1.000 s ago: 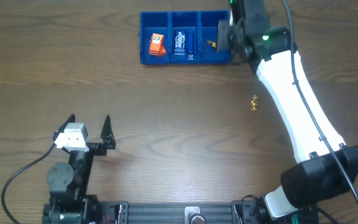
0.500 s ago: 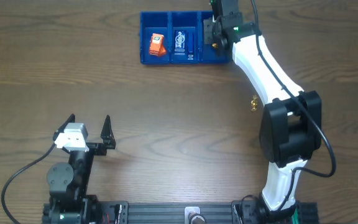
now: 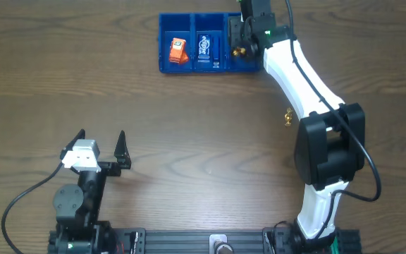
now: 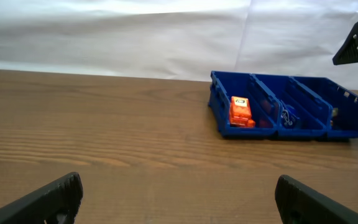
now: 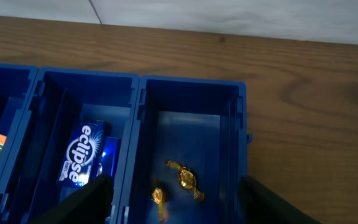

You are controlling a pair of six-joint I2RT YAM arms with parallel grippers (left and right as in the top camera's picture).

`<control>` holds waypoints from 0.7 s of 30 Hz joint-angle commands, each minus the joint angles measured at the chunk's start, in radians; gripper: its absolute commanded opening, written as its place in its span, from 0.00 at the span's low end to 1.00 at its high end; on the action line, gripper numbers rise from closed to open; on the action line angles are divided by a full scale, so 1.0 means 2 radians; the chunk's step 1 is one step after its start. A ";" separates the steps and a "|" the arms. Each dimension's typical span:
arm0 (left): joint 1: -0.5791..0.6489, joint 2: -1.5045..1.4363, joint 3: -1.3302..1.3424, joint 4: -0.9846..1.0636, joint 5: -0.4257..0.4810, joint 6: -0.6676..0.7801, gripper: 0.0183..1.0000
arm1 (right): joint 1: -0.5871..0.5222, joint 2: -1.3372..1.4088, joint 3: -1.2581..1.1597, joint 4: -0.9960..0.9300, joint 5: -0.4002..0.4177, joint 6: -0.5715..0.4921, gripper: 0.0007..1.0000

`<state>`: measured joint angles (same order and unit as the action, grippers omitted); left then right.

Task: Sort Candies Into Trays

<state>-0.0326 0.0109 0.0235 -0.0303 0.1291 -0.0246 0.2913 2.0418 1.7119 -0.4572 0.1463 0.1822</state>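
Observation:
A blue tray (image 3: 210,67) with three compartments lies at the table's far side. Its left compartment holds an orange box (image 3: 177,50), the middle one a blue pack (image 3: 206,48), the right one two gold-wrapped candies (image 5: 187,177). My right gripper (image 5: 176,208) hangs open above the right compartment with nothing between its fingers; from above the right gripper (image 3: 242,34) is over the tray's right end. One loose gold candy (image 3: 288,116) lies on the table beside the right arm. My left gripper (image 3: 102,141) stands open and holds nothing, near the front left, far from the tray.
The wooden table (image 3: 154,106) is bare between the tray and the left arm. A white backdrop (image 4: 135,37) stands behind the tray. The right arm's white link (image 3: 302,70) crosses above the table close to the loose candy.
The right arm reached forward and down and its gripper shifted a little left over the tray's right compartment. The left arm has kept still.

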 commanded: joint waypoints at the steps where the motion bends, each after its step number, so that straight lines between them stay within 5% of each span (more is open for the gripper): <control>1: 0.003 -0.003 -0.009 -0.018 0.009 0.005 1.00 | -0.002 -0.069 0.025 -0.035 0.005 -0.007 0.68; 14: 0.003 -0.003 -0.009 -0.018 0.009 0.005 1.00 | -0.037 -0.230 -0.010 -0.327 0.033 -0.022 0.74; 21: 0.003 -0.003 -0.009 -0.018 0.009 0.005 1.00 | -0.068 -0.233 -0.166 -0.311 0.029 0.017 0.80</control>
<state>-0.0326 0.0109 0.0231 -0.0303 0.1287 -0.0246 0.1799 1.5528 1.5208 -1.1172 0.1986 0.1658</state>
